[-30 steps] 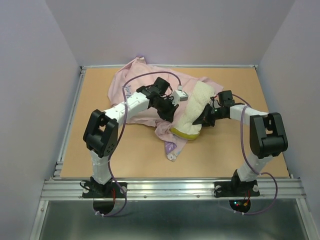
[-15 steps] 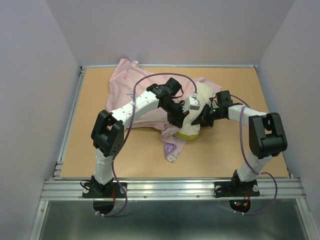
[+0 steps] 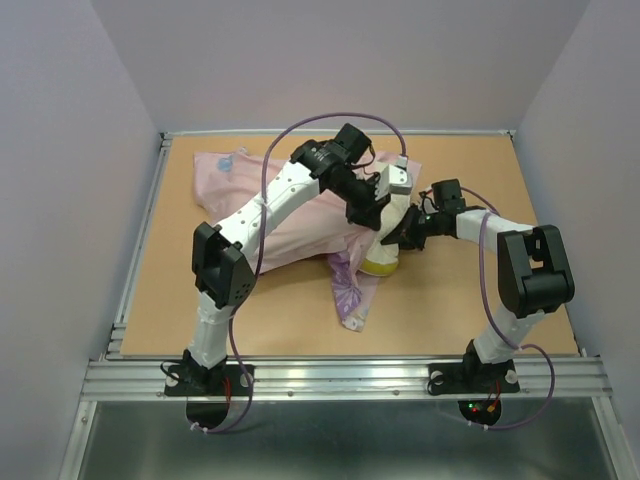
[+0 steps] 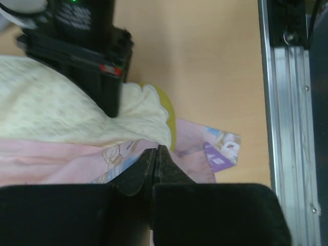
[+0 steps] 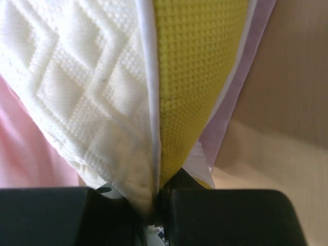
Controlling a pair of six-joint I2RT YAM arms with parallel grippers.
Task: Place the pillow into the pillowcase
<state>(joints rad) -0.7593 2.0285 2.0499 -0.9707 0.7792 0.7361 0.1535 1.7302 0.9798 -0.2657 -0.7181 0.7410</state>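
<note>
Top view: centre-right of the table (image 3: 200, 300), the pillow (image 3: 383, 262) lies with its far part on top of the pink pillowcase (image 3: 280, 215) and its yellow end bare towards the bottom of the frame. The left gripper (image 3: 368, 210) is over the cloth at the pillow's left side, and the right gripper (image 3: 397, 237) bites the pillow's right flank. A purple flap trails down-frame. If that flap folds under, the mouth could jam.

Left wrist view: the jaws are pressed together and a fold of pink cloth looks nipped at the tips. It's a thin pinch, so a hard tug could pull the fabric free. It could also drag the cream pillow (image 4: 61, 113), at upper left, along instead of sleeving it.

Right wrist view: the jaws are clamped on the pillow's seam at bottom centre, where white quilting meets the yellow band (image 5: 197, 66). Lilac cloth sits close on the right. If it gets caught in that clamp, the case can't slide past.
</note>
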